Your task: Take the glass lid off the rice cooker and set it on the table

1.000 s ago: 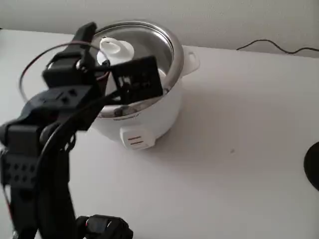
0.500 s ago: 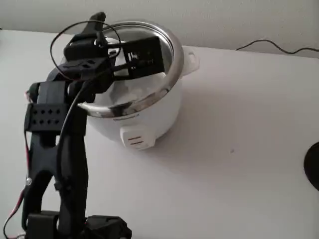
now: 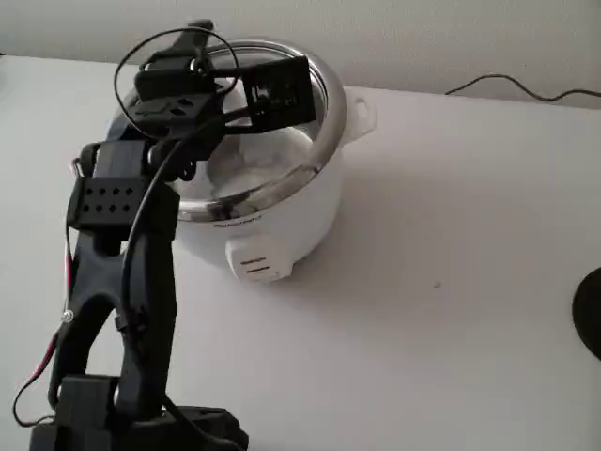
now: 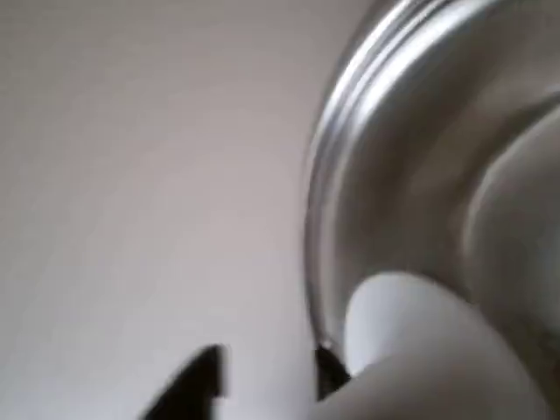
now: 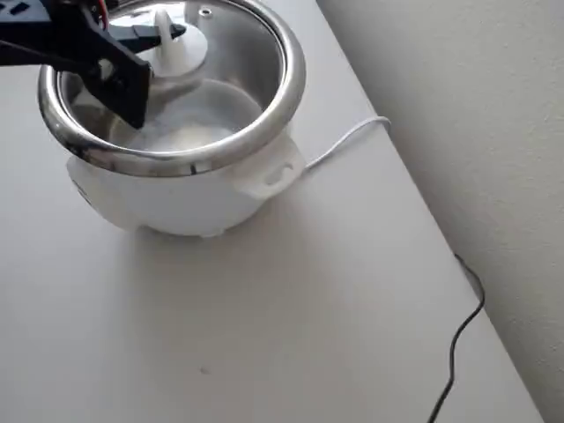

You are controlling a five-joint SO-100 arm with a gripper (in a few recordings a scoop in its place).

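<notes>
Above cooker (image 5: 176, 189): clear metal-rimmed lid (image 5: 225, 40).

I see a plain white surface (image 3: 451, 310) carrying the rice cooker (image 3: 272, 221), the arm's black base (image 3: 141, 427) in front, and a dark cable (image 5: 463, 330) near the wall.

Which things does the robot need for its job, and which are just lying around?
For the job: glass lid, gripper closing on it, rice cooker, table.
Just lying about: black cable, dark thing at the table's right edge.
</notes>
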